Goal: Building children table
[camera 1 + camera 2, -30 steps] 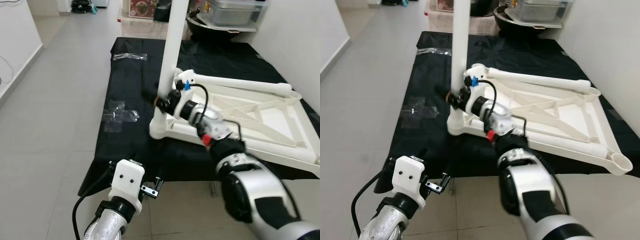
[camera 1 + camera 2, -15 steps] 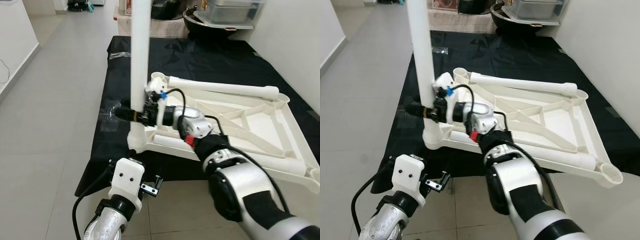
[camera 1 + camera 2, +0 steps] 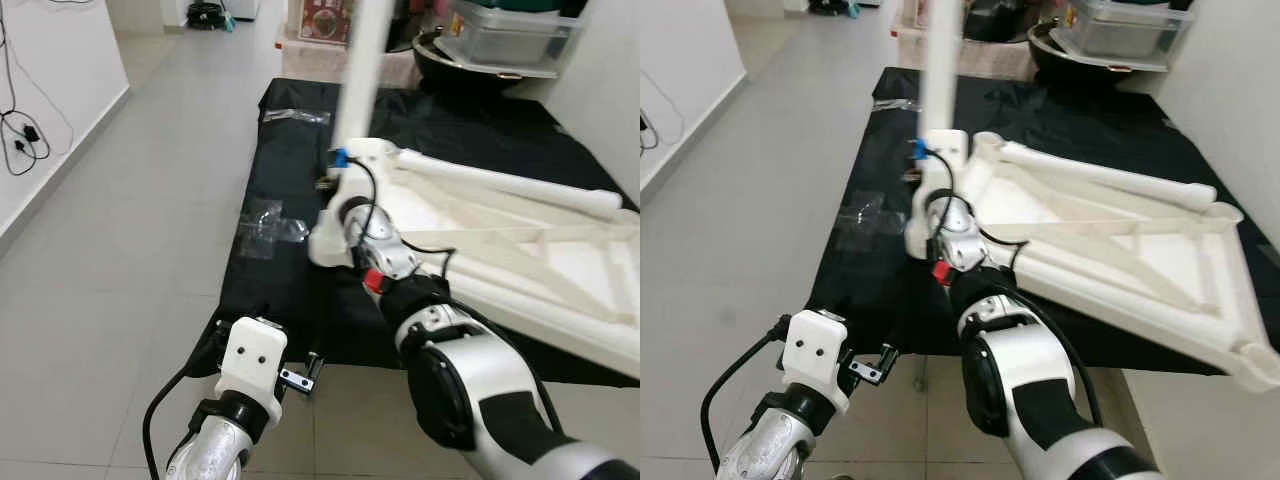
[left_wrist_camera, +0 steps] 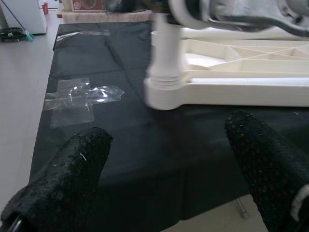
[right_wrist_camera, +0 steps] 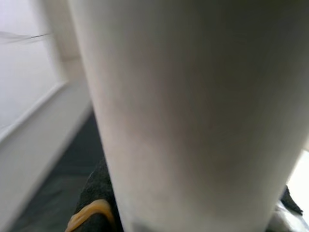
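Note:
A white children's table top (image 3: 520, 270) lies upside down on a black cloth (image 3: 290, 170). One white leg (image 3: 360, 70) stands in its near left corner socket (image 3: 330, 245), leaning slightly. My right gripper (image 3: 333, 186) is shut on that leg just above the socket; in the right wrist view the leg (image 5: 193, 111) sits close against a black finger (image 5: 99, 191). A second white leg (image 3: 510, 183) lies along the far side of the top. My left gripper (image 4: 166, 133) hangs open and low before the cloth's near edge, with nothing between its fingers (image 4: 72, 164).
Strips of clear tape lie on the cloth left of the table top, and another strip (image 3: 292, 116) lies farther back. Grey tiled floor runs along the left to a white wall with cables (image 3: 25, 120). A black bowl (image 3: 470, 55) and a plastic box (image 3: 510, 25) stand at the back.
The camera view has shifted left and closer. The leg, straight up half a second ago, now leans a little, with my right gripper still shut on it. The left arm has kept its place.

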